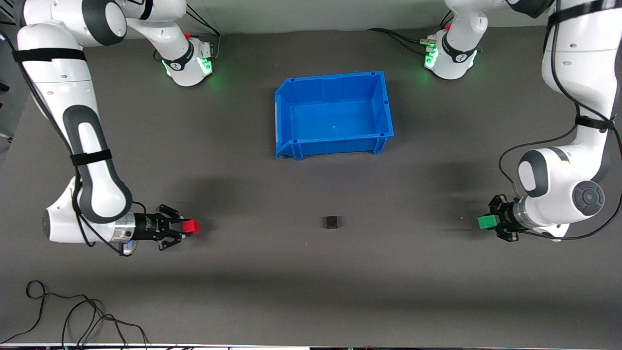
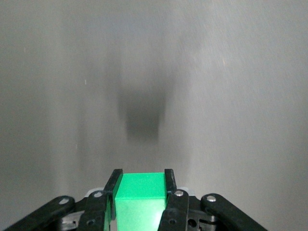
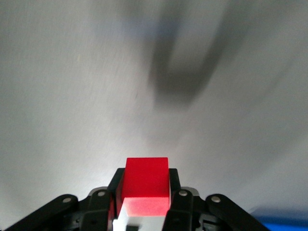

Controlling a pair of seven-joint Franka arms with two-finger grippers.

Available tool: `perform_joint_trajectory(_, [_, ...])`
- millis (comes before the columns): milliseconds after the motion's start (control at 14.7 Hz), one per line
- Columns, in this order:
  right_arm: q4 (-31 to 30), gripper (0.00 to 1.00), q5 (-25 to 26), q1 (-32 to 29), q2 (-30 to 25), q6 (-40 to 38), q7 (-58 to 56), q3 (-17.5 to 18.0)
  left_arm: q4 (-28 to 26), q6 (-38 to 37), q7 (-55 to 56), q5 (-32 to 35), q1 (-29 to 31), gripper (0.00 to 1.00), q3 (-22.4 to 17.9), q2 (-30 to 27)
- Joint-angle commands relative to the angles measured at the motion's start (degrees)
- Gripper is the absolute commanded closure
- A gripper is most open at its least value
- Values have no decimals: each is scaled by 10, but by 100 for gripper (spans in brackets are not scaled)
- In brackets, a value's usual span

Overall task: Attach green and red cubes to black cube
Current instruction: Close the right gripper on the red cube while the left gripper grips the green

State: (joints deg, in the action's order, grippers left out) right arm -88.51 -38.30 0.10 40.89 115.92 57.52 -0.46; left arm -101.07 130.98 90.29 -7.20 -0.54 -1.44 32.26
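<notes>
The black cube (image 1: pixel 332 222) sits alone on the grey mat, nearer to the front camera than the blue bin. My right gripper (image 1: pixel 187 227) is shut on the red cube (image 1: pixel 191 226) and holds it above the mat toward the right arm's end of the table; the red cube also shows between the fingers in the right wrist view (image 3: pixel 146 185). My left gripper (image 1: pixel 492 222) is shut on the green cube (image 1: pixel 486 222) toward the left arm's end; the green cube also shows in the left wrist view (image 2: pixel 140 197). Both held cubes point mostly down, well apart from the black cube.
An empty blue bin (image 1: pixel 291 107) stands in the middle of the table, farther from the front camera than the black cube. Loose black cables (image 1: pixel 73 316) lie by the table's front edge at the right arm's end.
</notes>
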Motion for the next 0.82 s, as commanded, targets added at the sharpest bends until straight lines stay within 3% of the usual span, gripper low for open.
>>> perform_joint_trajectory(0, [36, 82, -12, 37, 12, 0, 86, -5, 4, -4, 31, 4, -50, 100, -7, -6])
perform_joint_trajectory(409, [60, 82, -17, 124, 31, 71, 225, -4, 49, -2, 81, 5, -134, 100, -7, 19])
perform_joint_trajectory(750, [64, 82, -62, 199, 60, 169, 295, -5, 59, 15, 95, -7, -209, 100, -5, 34])
